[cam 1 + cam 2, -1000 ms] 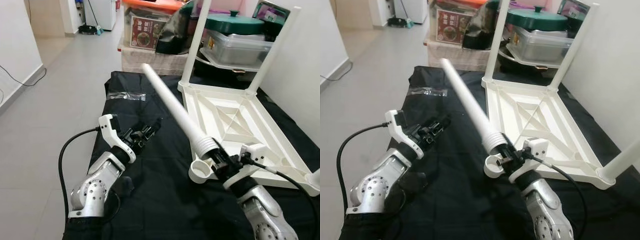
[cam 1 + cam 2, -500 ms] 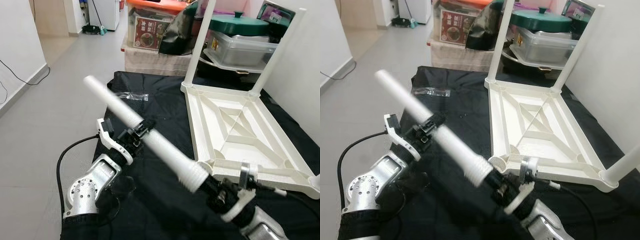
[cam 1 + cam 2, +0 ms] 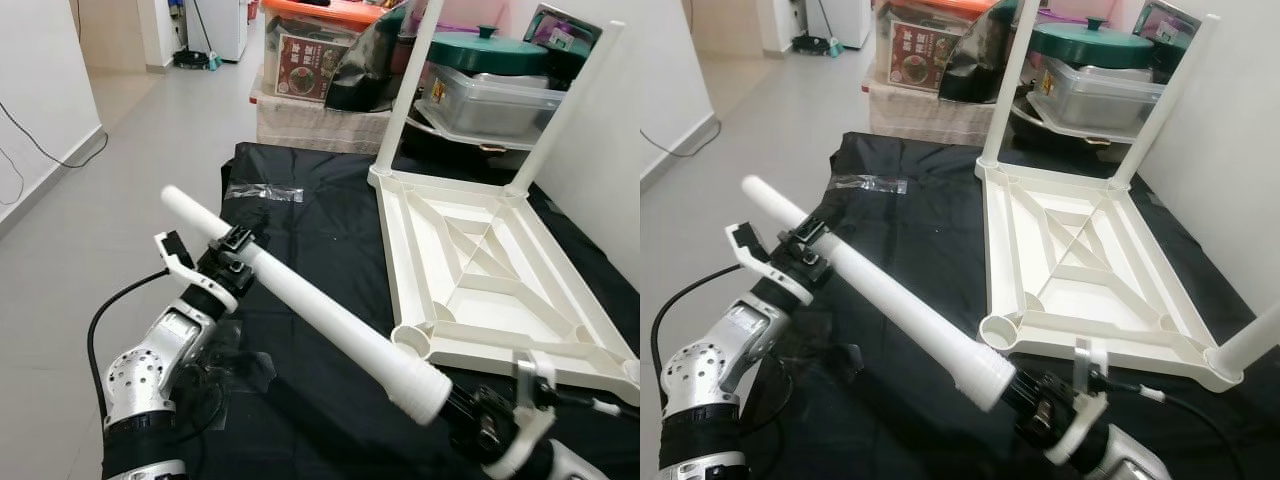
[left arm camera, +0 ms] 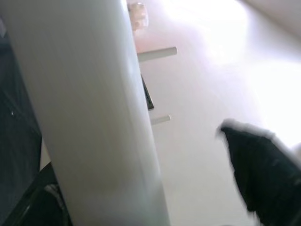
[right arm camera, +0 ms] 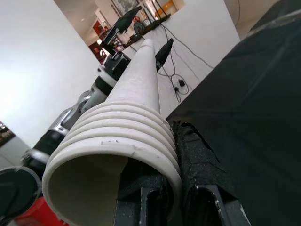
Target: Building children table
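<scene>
A long white plastic table leg [image 3: 300, 298] with a ribbed, hollow end is held aloft by the right gripper, slanting above the black cloth [image 3: 300, 230] spread on a table. Its ribbed end is pinched by the right gripper [image 3: 455, 405], with one black finger inside the hollow end and the other outside against the ribs. Near the smooth far end, the left gripper [image 3: 235, 255] is open around the leg, its fingers set on either side of the tube. The white plastic tabletop [image 3: 480, 270] is seen upside down on the cloth, just beside the leg's ribbed end, with two legs already standing upright at its far corners.
</scene>
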### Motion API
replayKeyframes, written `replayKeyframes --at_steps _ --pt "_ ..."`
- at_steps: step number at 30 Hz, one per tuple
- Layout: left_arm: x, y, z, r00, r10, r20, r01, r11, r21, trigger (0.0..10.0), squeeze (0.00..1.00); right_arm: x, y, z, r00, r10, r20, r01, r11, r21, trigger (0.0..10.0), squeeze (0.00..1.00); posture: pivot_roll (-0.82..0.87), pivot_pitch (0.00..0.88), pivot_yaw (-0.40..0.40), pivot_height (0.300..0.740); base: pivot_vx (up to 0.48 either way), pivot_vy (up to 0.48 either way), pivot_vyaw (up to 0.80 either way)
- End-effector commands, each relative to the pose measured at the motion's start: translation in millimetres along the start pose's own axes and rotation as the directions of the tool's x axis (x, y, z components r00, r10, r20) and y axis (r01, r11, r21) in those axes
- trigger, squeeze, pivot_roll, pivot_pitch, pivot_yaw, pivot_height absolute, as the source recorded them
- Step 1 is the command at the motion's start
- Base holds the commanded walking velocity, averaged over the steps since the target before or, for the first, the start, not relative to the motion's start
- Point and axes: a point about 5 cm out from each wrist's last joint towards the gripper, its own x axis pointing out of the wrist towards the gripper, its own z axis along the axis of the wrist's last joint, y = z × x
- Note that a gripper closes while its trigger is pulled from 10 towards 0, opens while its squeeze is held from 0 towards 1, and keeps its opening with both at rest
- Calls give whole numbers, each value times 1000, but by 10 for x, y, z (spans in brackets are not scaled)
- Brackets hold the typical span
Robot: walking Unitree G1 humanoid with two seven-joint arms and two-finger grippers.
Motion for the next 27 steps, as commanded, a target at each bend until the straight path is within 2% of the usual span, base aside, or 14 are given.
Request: replayKeyframes --at_steps 1,2,5,7,13,20,21,22,23,24,25,26,27 --pt "1 -8 -15 1000 -16 -20 15 1000 -25 10000 0 -29 0 2 1000 9 -1 -9 1000 16 0 0 136 0 -137 740 0 0 0" --pt "-1 -9 -19 999 -24 -35 23 999 -34 4353 0 -12 10 6 1000 16 -1 -16 1000 16 0 0 136 0 -137 740 0 0 0" --pt "-2 -10 -22 999 -30 -45 28 999 -41 4353 0 1 18 9 1000 22 -1 -22 1000 15 0 0 136 0 -137 740 0 0 0" --pt "15 -1 -32 997 -48 -65 44 997 -62 0 0 41 36 14 999 42 -5 -42 999 9 0 0 127 0 -124 740 0 0 0" --pt "32 -13 -60 995 -78 -60 72 993 -96 0 0 41 40 14 999 44 -6 -44 999 7 0 0 126 0 -123 740 0 0 0" --pt "70 -95 -70 992 -112 -60 105 989 -106 0 0 44 -19 25 1000 7 1 -7 1000 -7 0 0 128 0 -123 740 0 0 0" --pt "81 -115 -59 991 -121 -59 114 988 -107 0 0 45 -80 25 999 -54 -2 54 998 -14 549 0 129 0 -124 740 0 0 0" --pt "81 -115 -59 991 -121 -59 114 988 -107 0 0 45 -80 25 999 -54 -2 54 998 -14 549 0 129 0 -124 740 0 0 0" --pt "89 -128 -51 990 -127 -57 120 987 -107 0 0 46 -124 25 995 -100 -4 100 995 -19 549 0 129 0 -124 740 0 0 0" --pt "95 -138 -44 989 -133 -57 127 986 -107 0 0 43 -145 31 992 -125 0 125 992 -30 10000 835 129 0 -124 740 0 0 0" --pt "95 -138 -44 989 -133 -57 127 986 -107 0 0 43 -145 31 992 -125 0 125 992 -30 10000 835 129 0 -124 740 0 0 0" --pt "100 -146 -33 989 -137 -54 131 986 -107 0 0 36 -150 15 991 -133 -12 132 991 -22 10000 1000 126 0 -124 740 0 0 0" --pt "103 -158 -13 989 -143 -43 138 985 -103 0 0 17 -177 -3 987 -163 -11 163 987 -12 10000 1000 124 0 -125 740 0 0 0"
